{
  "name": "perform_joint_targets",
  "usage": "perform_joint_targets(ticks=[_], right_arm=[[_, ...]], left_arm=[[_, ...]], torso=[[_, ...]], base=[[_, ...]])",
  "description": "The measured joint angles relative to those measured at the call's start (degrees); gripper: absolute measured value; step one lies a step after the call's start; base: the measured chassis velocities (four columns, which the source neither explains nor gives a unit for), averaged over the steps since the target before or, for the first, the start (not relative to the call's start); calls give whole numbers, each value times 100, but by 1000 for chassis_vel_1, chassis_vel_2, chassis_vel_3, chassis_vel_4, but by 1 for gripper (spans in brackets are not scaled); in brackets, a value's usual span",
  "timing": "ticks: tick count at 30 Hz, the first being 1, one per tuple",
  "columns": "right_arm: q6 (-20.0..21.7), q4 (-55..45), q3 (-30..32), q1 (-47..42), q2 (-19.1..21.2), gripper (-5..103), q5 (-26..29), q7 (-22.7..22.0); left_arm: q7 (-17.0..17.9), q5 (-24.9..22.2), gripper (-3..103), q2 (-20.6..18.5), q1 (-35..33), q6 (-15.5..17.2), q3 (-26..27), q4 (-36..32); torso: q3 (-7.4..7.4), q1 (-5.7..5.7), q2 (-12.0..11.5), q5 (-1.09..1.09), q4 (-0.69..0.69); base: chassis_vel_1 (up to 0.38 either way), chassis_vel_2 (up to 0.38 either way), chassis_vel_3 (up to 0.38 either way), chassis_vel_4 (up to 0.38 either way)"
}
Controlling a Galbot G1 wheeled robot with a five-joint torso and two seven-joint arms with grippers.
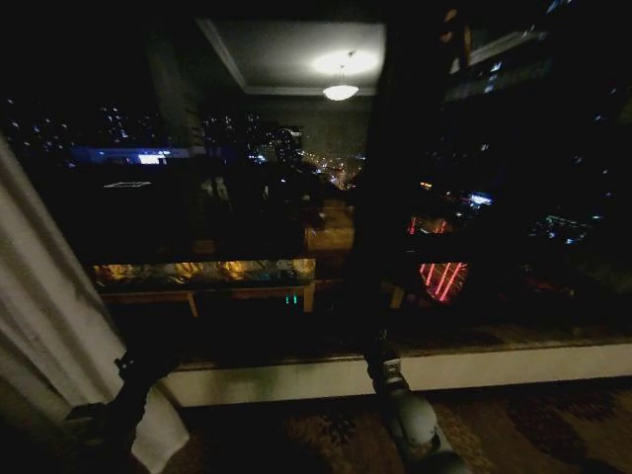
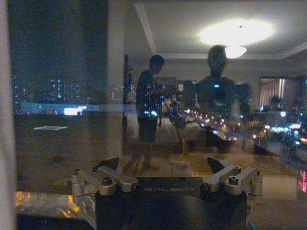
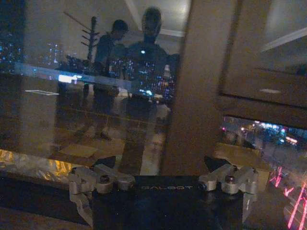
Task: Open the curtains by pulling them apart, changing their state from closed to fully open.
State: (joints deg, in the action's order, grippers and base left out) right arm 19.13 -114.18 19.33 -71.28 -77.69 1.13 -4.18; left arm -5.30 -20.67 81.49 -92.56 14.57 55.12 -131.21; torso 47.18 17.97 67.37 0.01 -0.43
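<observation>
Dark window glass (image 1: 247, 197) fronts us w/ night city lights and a reflected ceiling lamp (image 1: 341, 91) in it; one sheer curtain (image 1: 49, 326) hangs bunched at the window's left edge, reaching the patterned carpet (image 1: 513, 425). Our left gripper (image 2: 163, 165) is raised by that curtain's inner edge, near the white sill (image 1: 474, 370), jaws spread wide, nothing betw. them. Our right gripper (image 3: 160, 163) is raised before the window's dark vertical frame (image 1: 380, 197), jaws likewise released, holding nothing.
</observation>
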Motion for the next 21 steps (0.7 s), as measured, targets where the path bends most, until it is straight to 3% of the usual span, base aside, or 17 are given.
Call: perform_joint_targets(ticks=[21], right_arm=[[-13,39,355,-99,13,100,26,-2]], left_arm=[[-1,31,100,-99,126,13,-273,101]], torso=[[1,1,-1,0,-1]], base=[[-264,-448,263,446]])
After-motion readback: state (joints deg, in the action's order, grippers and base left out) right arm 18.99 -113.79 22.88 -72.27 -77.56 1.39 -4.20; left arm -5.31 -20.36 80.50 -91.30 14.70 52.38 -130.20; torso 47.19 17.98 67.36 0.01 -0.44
